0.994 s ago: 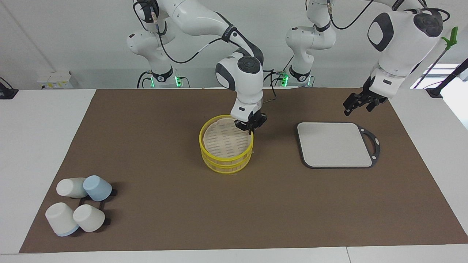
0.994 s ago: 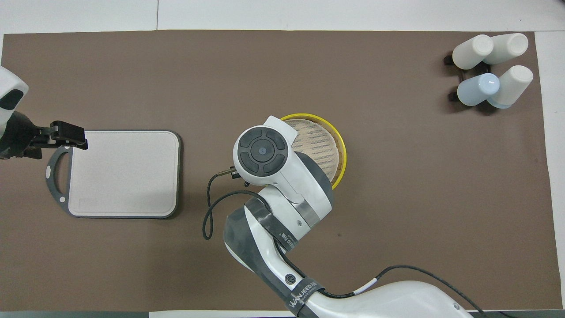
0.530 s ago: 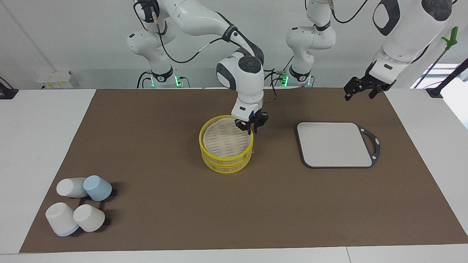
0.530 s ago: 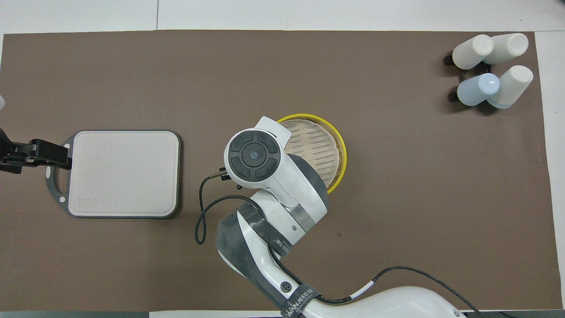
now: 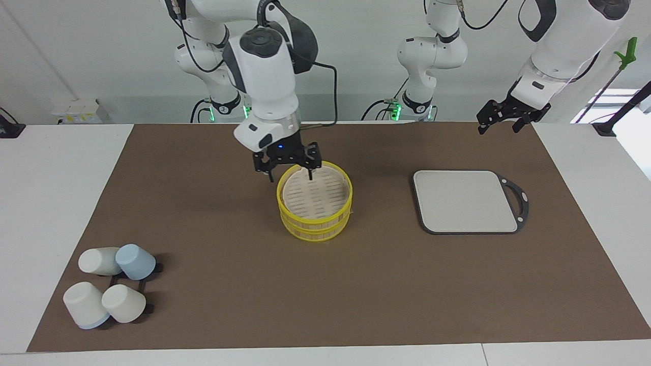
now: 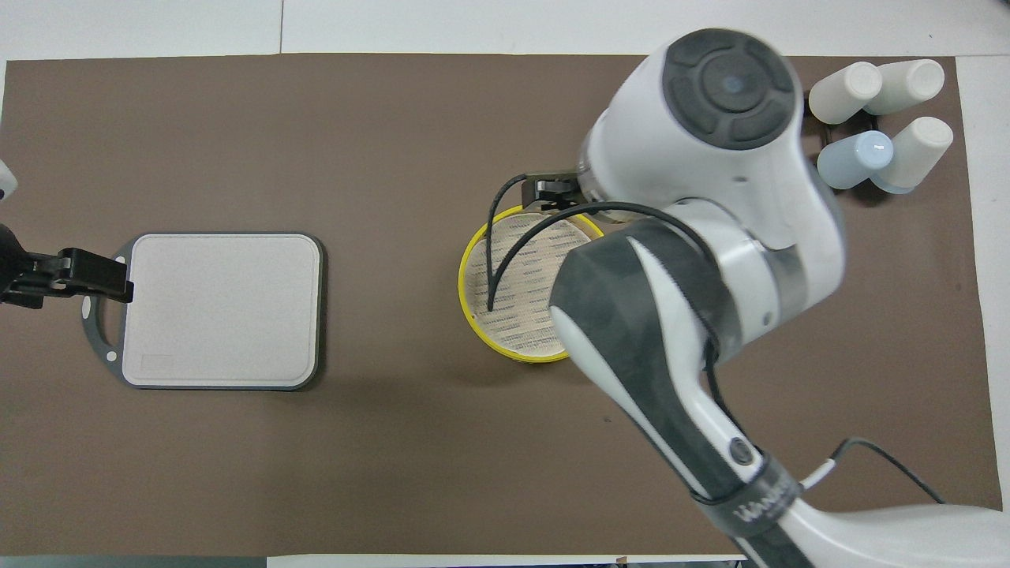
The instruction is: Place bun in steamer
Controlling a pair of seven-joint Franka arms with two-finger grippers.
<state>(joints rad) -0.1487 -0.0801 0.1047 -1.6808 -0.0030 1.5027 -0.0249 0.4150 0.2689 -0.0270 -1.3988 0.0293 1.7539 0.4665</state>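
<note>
The steamer (image 5: 315, 203) is a round yellow-rimmed bamboo basket in the middle of the brown mat, with its slatted lid (image 5: 315, 194) on top. It also shows in the overhead view (image 6: 517, 296). The bun is not in view. My right gripper (image 5: 290, 174) is open and empty, in the air well above the lid's rim on the side toward the right arm's end. The arm hides most of it in the overhead view. My left gripper (image 5: 499, 126) is open and empty, raised over the mat's edge at the left arm's end; it shows beside the board's handle in the overhead view (image 6: 87, 272).
A grey rectangular board (image 5: 465, 201) with a black handle lies toward the left arm's end and carries nothing. Several white and blue cups (image 5: 109, 287) lie on a black rack at the right arm's end, farther from the robots.
My right arm has swung and turned, carrying its gripper from the steamer's rim on the left arm's side to the right arm's side. My left gripper has risen off the board's corner.
</note>
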